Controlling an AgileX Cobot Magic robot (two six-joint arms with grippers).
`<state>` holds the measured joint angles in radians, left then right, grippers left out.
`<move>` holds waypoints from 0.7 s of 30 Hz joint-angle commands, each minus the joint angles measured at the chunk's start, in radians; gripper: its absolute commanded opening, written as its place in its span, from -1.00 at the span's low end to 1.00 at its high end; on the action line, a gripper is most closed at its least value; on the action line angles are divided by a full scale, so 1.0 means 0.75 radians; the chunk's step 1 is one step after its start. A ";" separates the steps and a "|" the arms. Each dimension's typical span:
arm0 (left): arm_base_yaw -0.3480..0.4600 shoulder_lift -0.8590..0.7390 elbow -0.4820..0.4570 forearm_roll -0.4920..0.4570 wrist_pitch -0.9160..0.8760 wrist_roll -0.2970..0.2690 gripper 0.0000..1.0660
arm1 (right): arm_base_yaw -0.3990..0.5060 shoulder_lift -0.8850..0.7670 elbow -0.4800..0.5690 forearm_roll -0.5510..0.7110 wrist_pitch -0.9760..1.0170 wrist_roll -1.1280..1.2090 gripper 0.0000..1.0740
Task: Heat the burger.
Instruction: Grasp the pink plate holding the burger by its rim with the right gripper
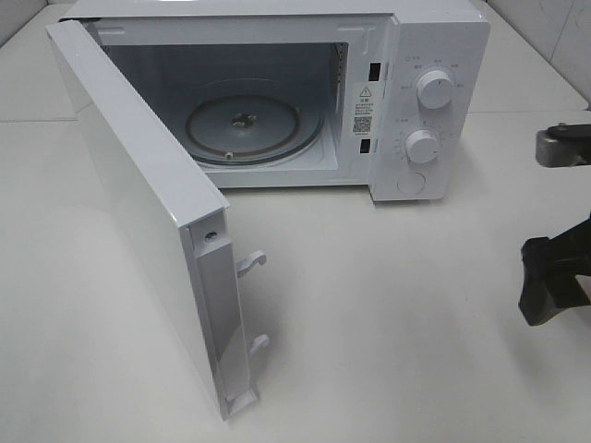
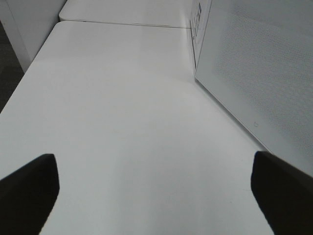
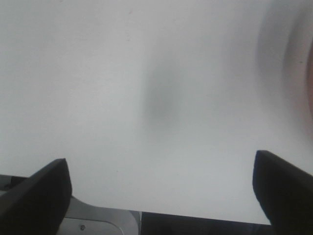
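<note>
The burger is out of view. A white microwave point(image 1: 434, 37) stands at the back of the table, and its door point(image 1: 129, 185) is swung wide open toward the front left. Inside it the glass turntable point(image 1: 245, 125) lies bare. My right gripper point(image 1: 540, 281) hangs at the right edge of the table, well away from the microwave. In the right wrist view the right gripper point(image 3: 159, 191) is open over plain white tabletop, with nothing between its fingers. My left gripper point(image 2: 154, 196) is open too, held back out of the head camera's view, facing the table left of the door. It holds nothing.
Two round knobs point(image 1: 434, 89) point(image 1: 422, 146) and a round button point(image 1: 412, 183) sit on the microwave's right panel. Door latch hooks point(image 1: 251, 263) stick out from the door's free edge. A blurred curved rim point(image 3: 301, 63) shows at the edge of the right wrist view; what it is I cannot tell.
</note>
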<state>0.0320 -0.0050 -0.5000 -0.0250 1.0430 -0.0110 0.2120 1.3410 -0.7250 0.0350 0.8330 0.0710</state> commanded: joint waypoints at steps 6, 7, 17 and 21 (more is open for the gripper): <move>0.004 -0.023 0.003 -0.008 -0.011 -0.003 0.92 | -0.232 0.061 -0.011 -0.016 -0.143 -0.124 0.82; 0.004 -0.023 0.003 -0.008 -0.011 -0.003 0.92 | -0.232 0.061 -0.011 -0.016 -0.143 -0.124 0.82; 0.004 -0.023 0.003 -0.008 -0.011 -0.003 0.92 | -0.436 0.315 -0.107 -0.001 -0.296 -0.243 0.82; 0.004 -0.023 0.003 -0.008 -0.011 -0.003 0.92 | -0.489 0.408 -0.140 -0.003 -0.324 -0.273 0.82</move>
<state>0.0320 -0.0050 -0.5000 -0.0250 1.0430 -0.0110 -0.1270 1.6050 -0.8120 0.0300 0.6040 -0.1060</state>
